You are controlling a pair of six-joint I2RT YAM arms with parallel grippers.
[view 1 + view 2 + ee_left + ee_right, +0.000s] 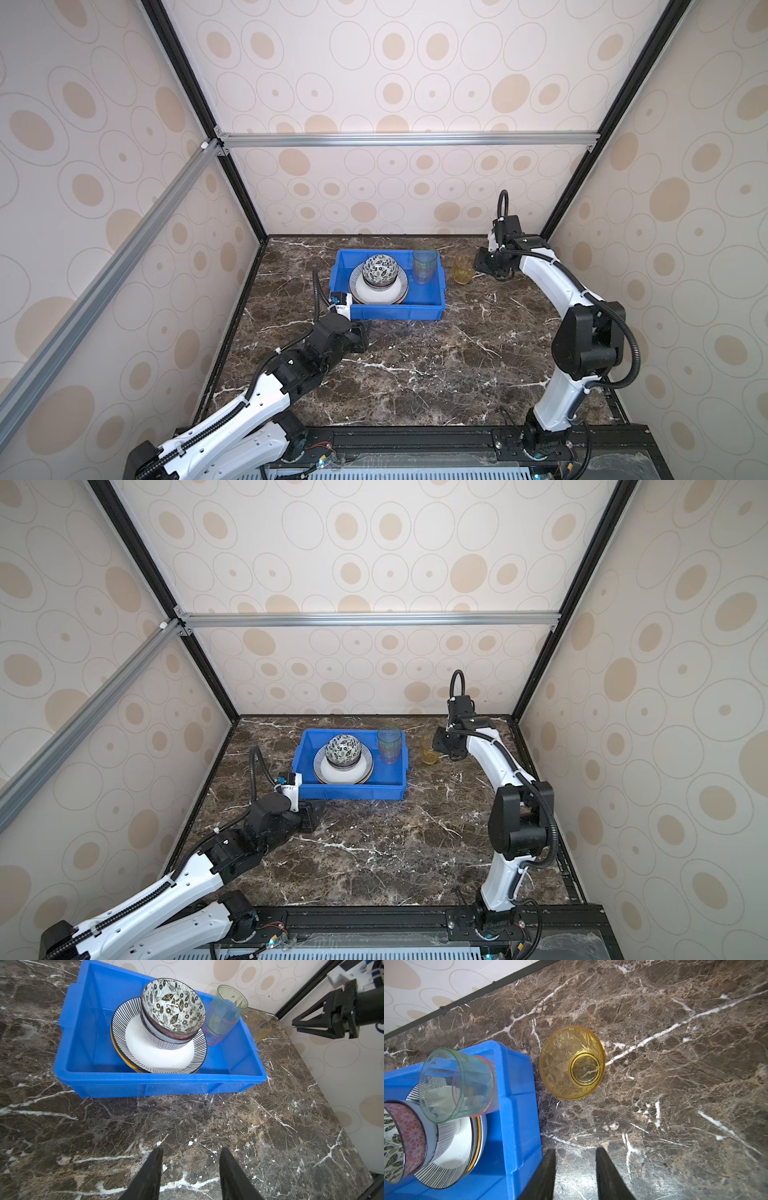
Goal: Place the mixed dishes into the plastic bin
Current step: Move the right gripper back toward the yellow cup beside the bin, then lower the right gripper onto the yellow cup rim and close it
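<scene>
Most of the job looks done. The blue plastic bin (395,311) sits toward the far middle of the tabletop (415,374) and already holds a stack of plates with the striped-rim plate (162,1057) on top. On that plate stand nested bowls, with the leaf-patterned bowl (173,1004) uppermost. Beside them, in the bin's far right corner, the green tumbler (225,1009) sits inside the pink tumbler (216,1036). How many plates lie under the striped one is hard to say, though a yellow-edged rim peeks out.

One piece is left: the yellow tumbler (572,1062) stands upright on the tabletop just outside the bin's right wall (close to it, apparently not touching).

The right arm rises from its base and reaches to the far right area. Its wrist is bent so that the right gripper (575,1149) points toward the yellow tumbler from the right, near it but not touching, fingers parted and empty. It seems to be lining up for that last pick.

The left arm lies low along the left side. The left gripper (192,1147) hangs over bare tabletop near the bin's near left corner, fingers parted around nothing.
</scene>
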